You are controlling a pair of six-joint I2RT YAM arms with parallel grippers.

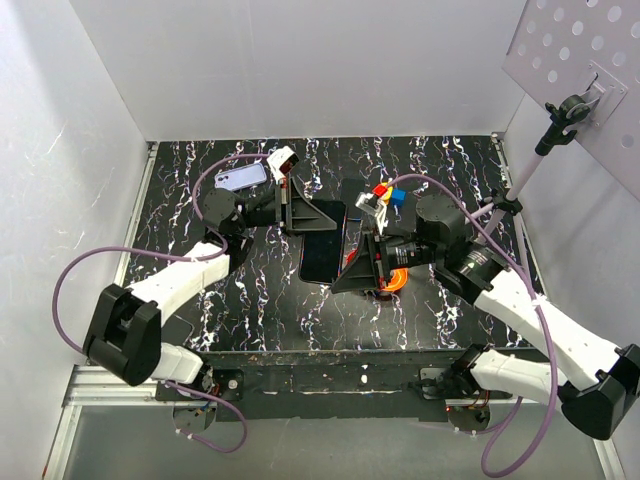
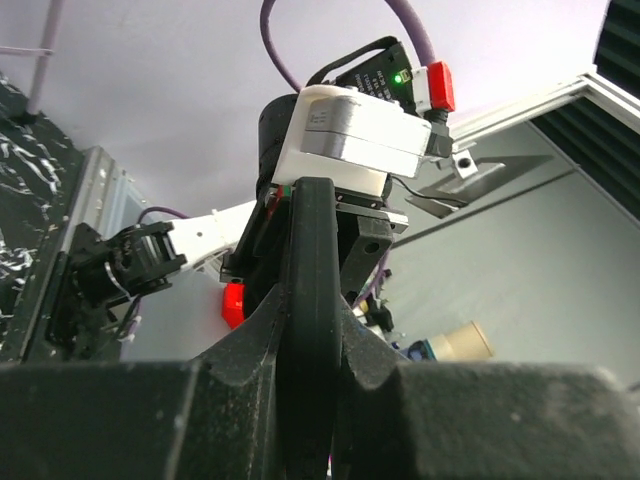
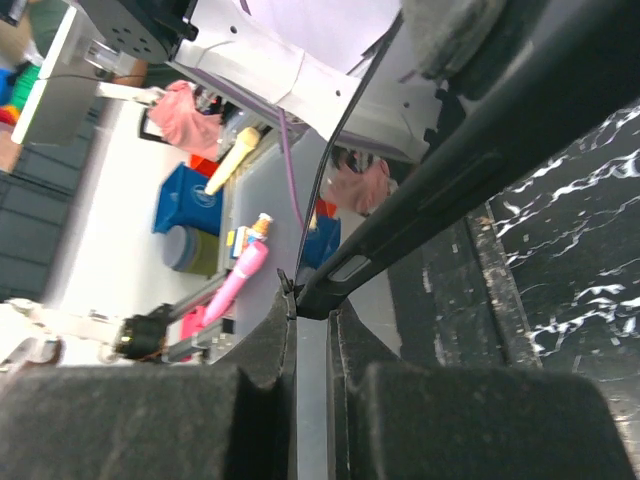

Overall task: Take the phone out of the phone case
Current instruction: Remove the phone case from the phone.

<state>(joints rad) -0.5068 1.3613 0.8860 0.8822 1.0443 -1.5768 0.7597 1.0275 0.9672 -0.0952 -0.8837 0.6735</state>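
One phone (image 1: 322, 250) is held up above the middle of the counter (image 1: 250, 300), a flat dark glossy rectangle with rounded corners. It is in one black phone case (image 2: 310, 290), whose rim shows in the left wrist view as a thin, smooth, slightly curved strip. The slab is held clear of the counter top.

Two arms reach in from the near edge, each with white shells, black joints and one purple cable looping off it. The left end effector (image 1: 325, 215) meets the far end of the phone. In its own camera the left end effector (image 2: 308, 370) has both matte black fingers drawn together, clamped on the case rim. The right end effector (image 1: 345, 278) meets the near right corner of the phone. In the right wrist view its end effector (image 3: 312, 350) is likewise pinched on the slab's thin edge, where a small oblong side button shows and a hair-thin black line curves away from the edge.

The counter is black with white marble-like veining. One pale lilac flat rectangular item (image 1: 241, 178) lies near the far left corner, well apart from the phone. One grey perforated panel (image 1: 570, 60) stands past the far right corner.
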